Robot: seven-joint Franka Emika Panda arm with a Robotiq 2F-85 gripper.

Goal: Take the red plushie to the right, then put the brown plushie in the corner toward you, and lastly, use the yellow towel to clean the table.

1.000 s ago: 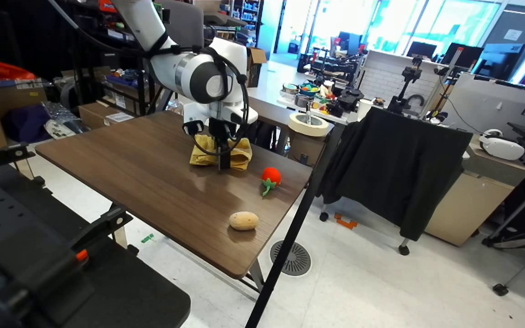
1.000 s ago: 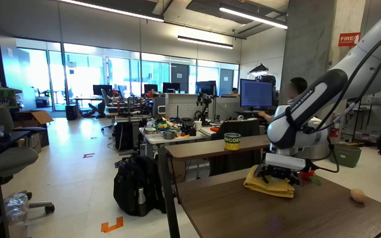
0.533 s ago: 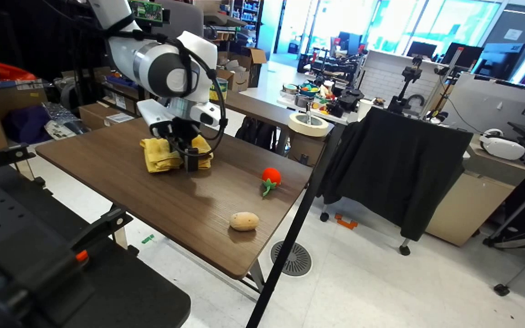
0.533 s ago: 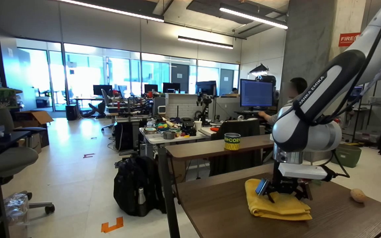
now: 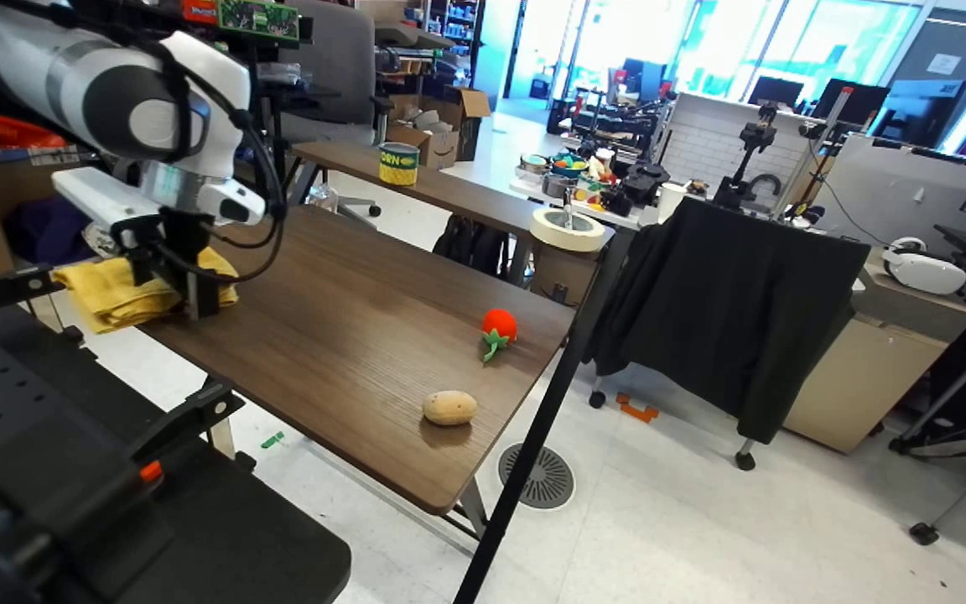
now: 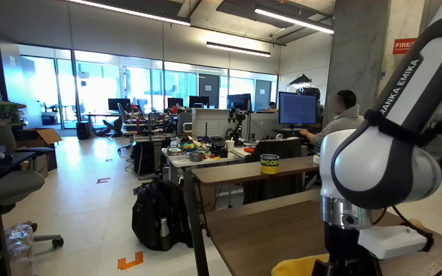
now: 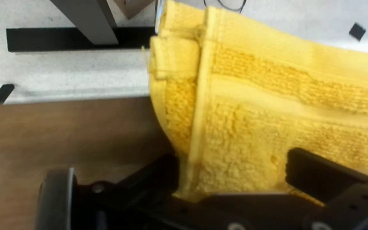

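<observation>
Towel (image 7: 260,124), yellow, folded: judged light, limp, non-fragile. It partly overhangs the surface (image 5: 349,335); the pincer (image 7: 232,163) stands wide over it. Best hold: hemmed edge (image 7: 200,127), all layers together.

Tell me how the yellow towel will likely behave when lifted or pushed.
The yellow towel is probably floppy: it is cloth, folded in layers. The part jutting out beyond the table may sag, and an outward push could tip the whole bundle off. Its nubbly weave suggests it may drag a little rather than slide freely.
</observation>
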